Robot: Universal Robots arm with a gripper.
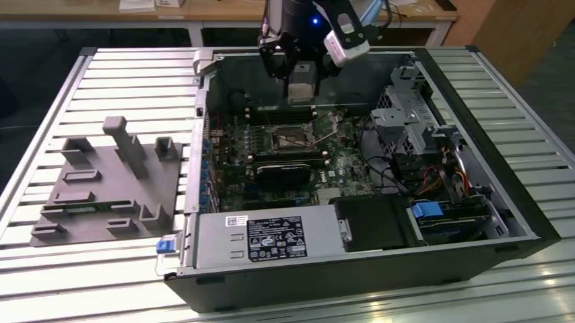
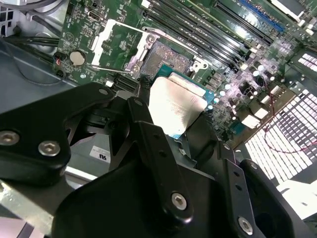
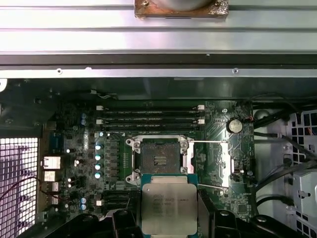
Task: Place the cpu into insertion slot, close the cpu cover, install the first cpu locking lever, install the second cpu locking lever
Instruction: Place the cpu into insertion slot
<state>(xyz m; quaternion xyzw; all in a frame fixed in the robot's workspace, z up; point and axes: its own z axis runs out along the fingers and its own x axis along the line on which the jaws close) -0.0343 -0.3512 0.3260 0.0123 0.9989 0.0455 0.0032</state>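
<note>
Exterior view: the gripper [image 1: 301,93] hangs inside the open computer case [image 1: 314,282], near the insertion slot [image 1: 289,140]. Second wrist view: fingers [image 2: 153,148] are clamped on the cpu [image 2: 176,104] by opposite edges. It looks light, stiff, slick and probably delicate underneath, so that edge hold is sensible. The cpu cover [image 2: 137,55] is flipped open. First wrist view: the cpu is just short of the bare slot, with memory slots [image 3: 148,119] crowding beyond.
</note>
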